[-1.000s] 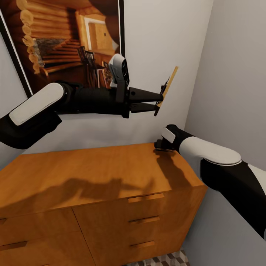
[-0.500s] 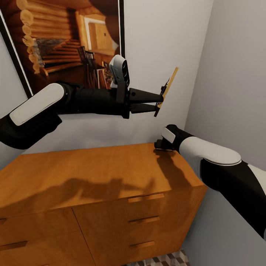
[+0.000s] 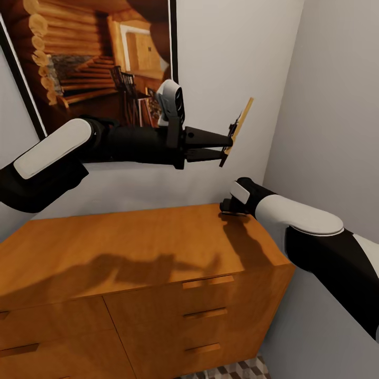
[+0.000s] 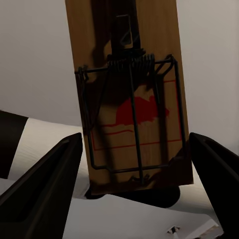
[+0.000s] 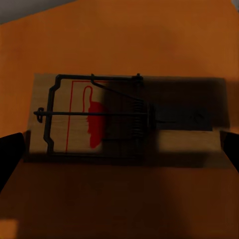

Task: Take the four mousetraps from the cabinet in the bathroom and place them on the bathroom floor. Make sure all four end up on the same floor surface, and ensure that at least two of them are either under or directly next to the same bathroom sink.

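A strip of cube-patterned floor (image 3: 239, 369) shows at the foot of an orange-brown cabinet (image 3: 131, 247), its front lined with wooden bar handles and its flat top crossed by the shadows of two robot arms. At the cabinet's far right corner, close to the grey side wall (image 3: 337, 105), the right gripper (image 3: 227, 206) is lowered just over the top. The right wrist view looks straight down on a mousetrap (image 5: 127, 121) lying flat on the orange wood between the dark fingertips (image 5: 10, 154), which stand at either short end of the board; whether they press on it cannot be told. That trap is a pale tan rectangle with a dark wire frame, a coiled spring across the middle and a red mouse figure printed on it, half in shadow. Higher and nearer the camera, the left gripper (image 3: 227, 146) reaches out level in front of the white wall (image 3: 226, 58) and pinches a second mousetrap (image 3: 238, 129) by its lower end, holding it in the air tilted nearly upright and edge-on. In the left wrist view the same trap (image 4: 130, 94) shows its tan board, black wire bar, spring and red mouse print. A framed picture (image 3: 89, 52) of a log-cabin interior hangs on the wall behind.
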